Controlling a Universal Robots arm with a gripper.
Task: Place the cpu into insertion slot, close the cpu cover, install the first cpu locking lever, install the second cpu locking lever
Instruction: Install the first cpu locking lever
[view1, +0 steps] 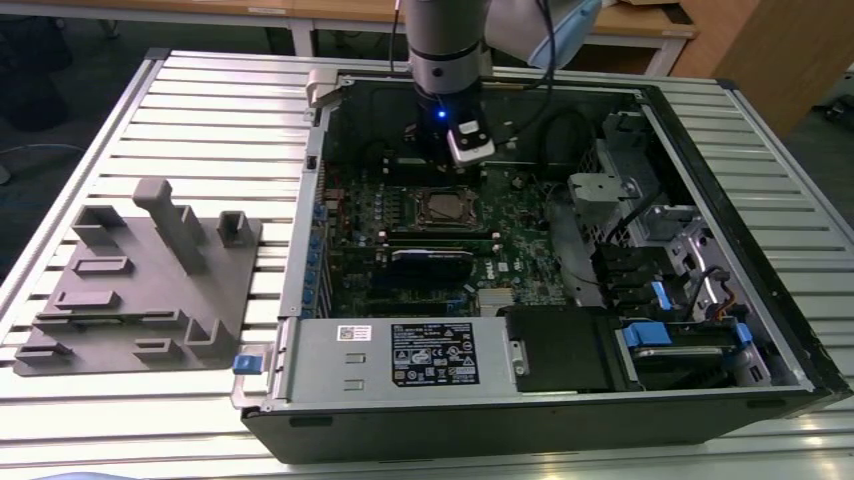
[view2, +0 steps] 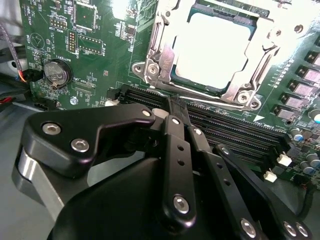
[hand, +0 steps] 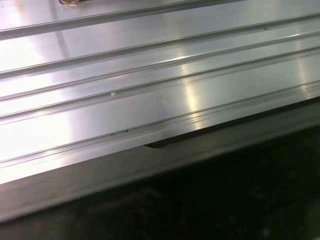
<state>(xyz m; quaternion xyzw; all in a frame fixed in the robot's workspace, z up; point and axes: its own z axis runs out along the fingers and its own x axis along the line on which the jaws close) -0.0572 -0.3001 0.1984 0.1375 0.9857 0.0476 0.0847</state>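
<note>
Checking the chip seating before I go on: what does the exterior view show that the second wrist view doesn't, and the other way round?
Exterior view adds: the whole open computer case on the slatted table, a grey parts stand at the exterior view's left, and the arm above the board. Second wrist view adds: the chip's bright metal top framed by the silver cover, a coin battery, and the shut end effector near the socket. Both: the green board and the socket.

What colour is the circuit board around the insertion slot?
Green; the circuit board shows best in the second wrist view.
</note>
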